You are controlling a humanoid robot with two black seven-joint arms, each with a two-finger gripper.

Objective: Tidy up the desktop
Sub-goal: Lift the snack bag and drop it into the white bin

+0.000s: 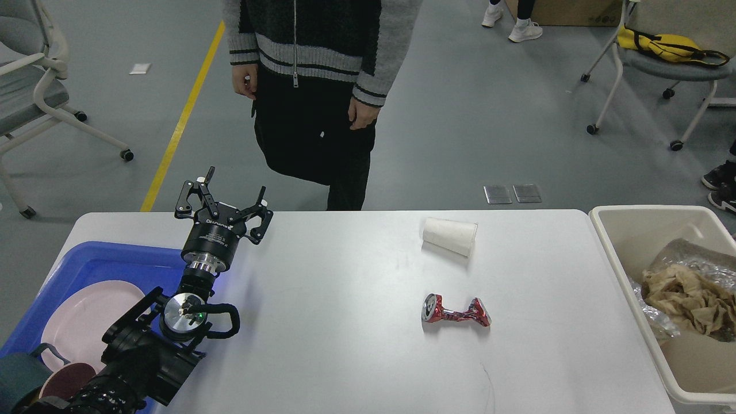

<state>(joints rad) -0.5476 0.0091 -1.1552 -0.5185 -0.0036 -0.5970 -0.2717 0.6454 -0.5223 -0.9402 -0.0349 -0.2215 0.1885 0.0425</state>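
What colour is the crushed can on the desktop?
Red with silver ends, seen in the head view: crushed can.

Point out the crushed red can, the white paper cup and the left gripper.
crushed red can (456, 312): head view, on its twisted middle.
white paper cup (449, 236): head view, on its side wall as it lies tipped over.
left gripper (232, 198): head view, midway between its open fingertips.
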